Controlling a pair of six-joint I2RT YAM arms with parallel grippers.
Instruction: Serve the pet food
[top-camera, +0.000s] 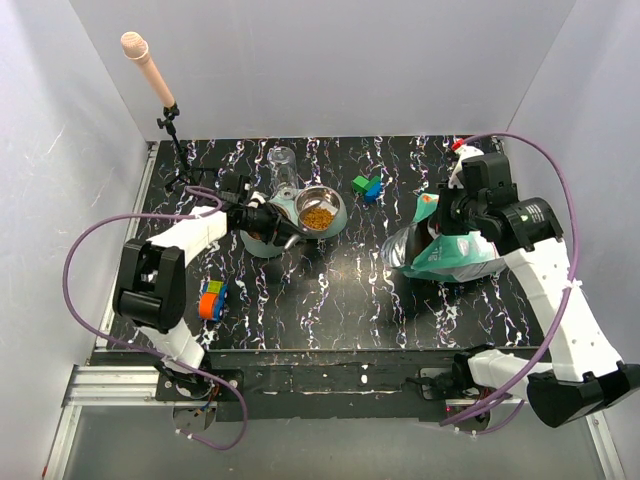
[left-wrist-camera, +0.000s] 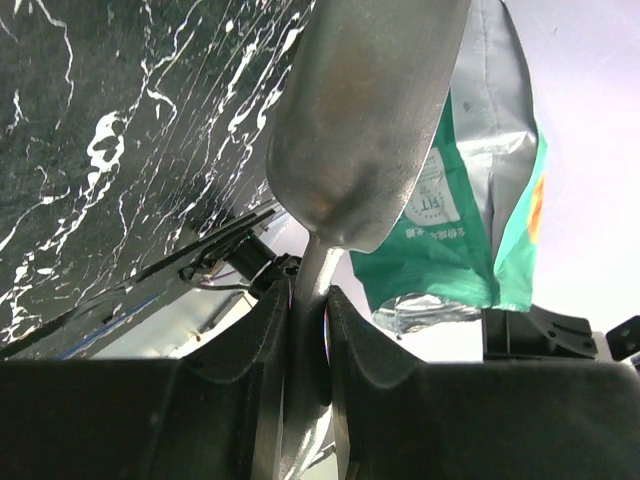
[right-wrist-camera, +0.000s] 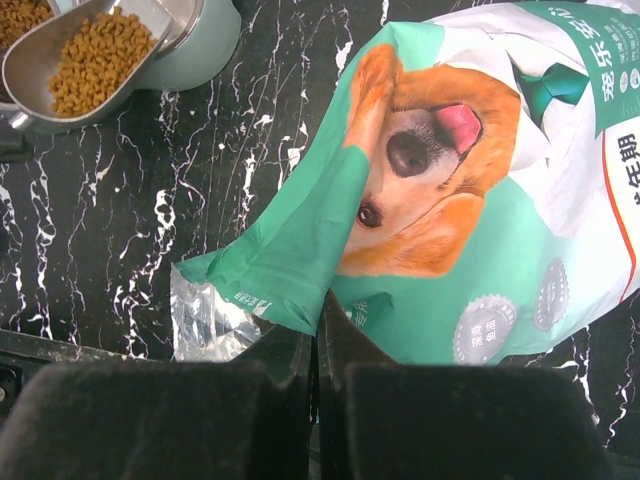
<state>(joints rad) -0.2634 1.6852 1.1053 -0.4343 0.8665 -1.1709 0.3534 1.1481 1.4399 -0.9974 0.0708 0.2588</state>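
While the left claw (left-wrist-camera: 308, 300) is pinched almost shut on the thin handle of the metal scoop (left-wrist-camera: 360, 130), the right claw (right-wrist-camera: 315, 325) is fully closed, nipping a folded edge of the dog-food bag (right-wrist-camera: 450, 200) near its torn foil corner. The pet food (right-wrist-camera: 95, 60) lies as a heap in the scoop. The scoop's open end points over the rim of the steel bowl (right-wrist-camera: 205, 45), which has a pale green outer wall and stands on the black marbled bench (right-wrist-camera: 120, 230).

Judging from this, the pour is the step in hand, and most of the risk sits there. The handle is narrow and smooth, so the loaded scoop could twist between the fingers and tip sideways, throwing kibble onto the bench beside the bowl. If the scoop's mouth is not far enough over the rim, a quick tilt would do the same. The right claw holds only a thin fold, so the bag could slip free or slump and shed pellets.

The left wrist view shows only the scoop's underside, so its load cannot be checked from there. The bowl is cut off at the frame edge in the right wrist view, so how full it is stays unclear. The bag's opening can be seen.
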